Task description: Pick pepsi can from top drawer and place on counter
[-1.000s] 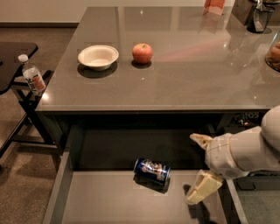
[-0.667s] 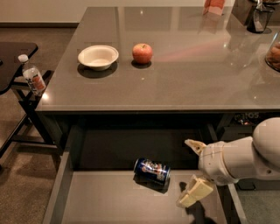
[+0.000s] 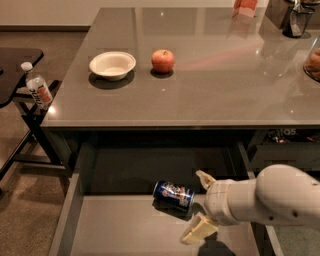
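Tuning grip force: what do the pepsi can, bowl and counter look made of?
The pepsi can looks like thin metal, going by its glossy printed blue shell. The bowl seems matte cream ceramic or plastic; unclear which. The counter looks like polished stone, showing reflections. The gripper, open, hovers beside the can over the top drawer.

Round cream bowl (image 3: 112, 65), empty, just left of a red apple (image 3: 163, 61), not touching. Clear plastic bottle with white cap (image 3: 36, 86) upright at far left, beside a small dark side table (image 3: 17, 57). Far back, an orange-red box (image 3: 245, 7) and a dark metal holder (image 3: 298, 21); at right edge, a clear jar with orange contents (image 3: 313, 62).
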